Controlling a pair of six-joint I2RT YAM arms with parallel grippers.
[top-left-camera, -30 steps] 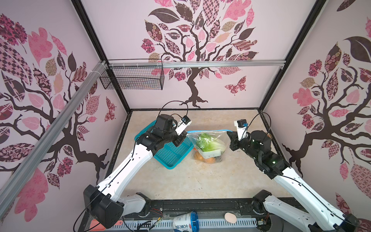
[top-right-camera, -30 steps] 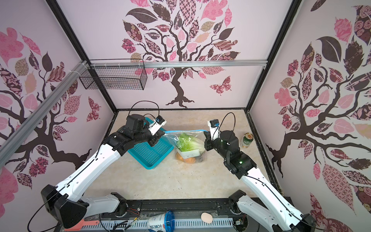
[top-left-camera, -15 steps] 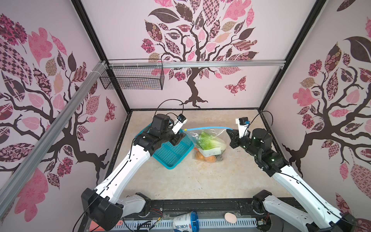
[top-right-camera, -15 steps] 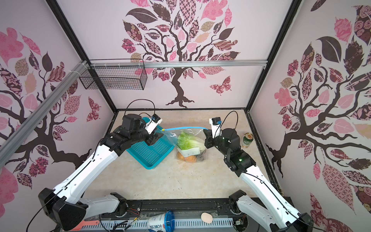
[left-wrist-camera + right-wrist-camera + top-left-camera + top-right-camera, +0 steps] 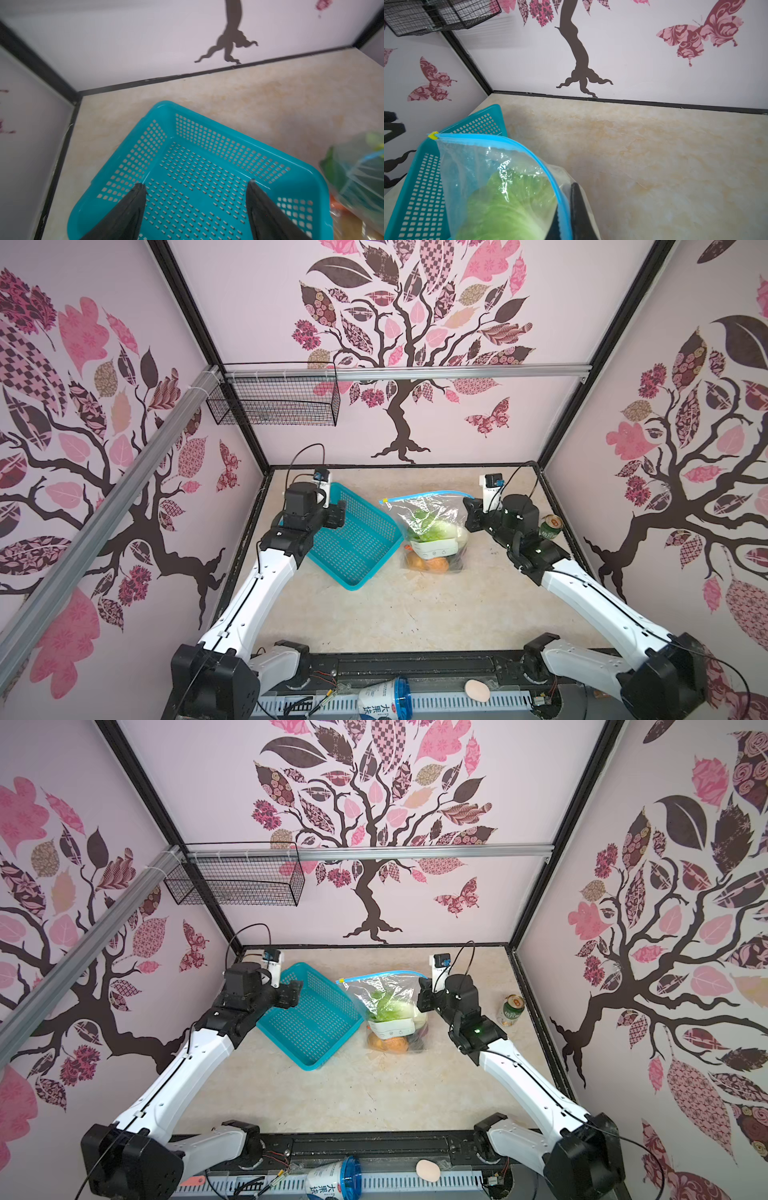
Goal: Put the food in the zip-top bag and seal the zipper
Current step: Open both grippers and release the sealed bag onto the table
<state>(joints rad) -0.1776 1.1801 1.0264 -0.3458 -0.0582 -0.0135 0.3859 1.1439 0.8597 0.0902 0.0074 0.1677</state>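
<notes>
Right wrist view: right fingers [image 5: 580, 209] are clamping the zipper [image 5: 500, 141] end of the bag [image 5: 467, 164] of food [image 5: 508, 207].
Left fingers [image 5: 131, 209] are hanging apart over the basket [image 5: 207, 137]; the bag is sitting on the bench [image 5: 415, 614], seemingly sealed, awaiting gentle release.

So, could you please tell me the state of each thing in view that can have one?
Zip-top bag, filled with lettuce and orange vegetables, one top corner held up.
Zipper, looks closed, yellow slider at the end away from the right gripper.
Right gripper, shut on the bag's zipper edge.
Left gripper, open, empty, above the teal basket.
Teal basket, empty, on the table.
Green can, upright.
</notes>
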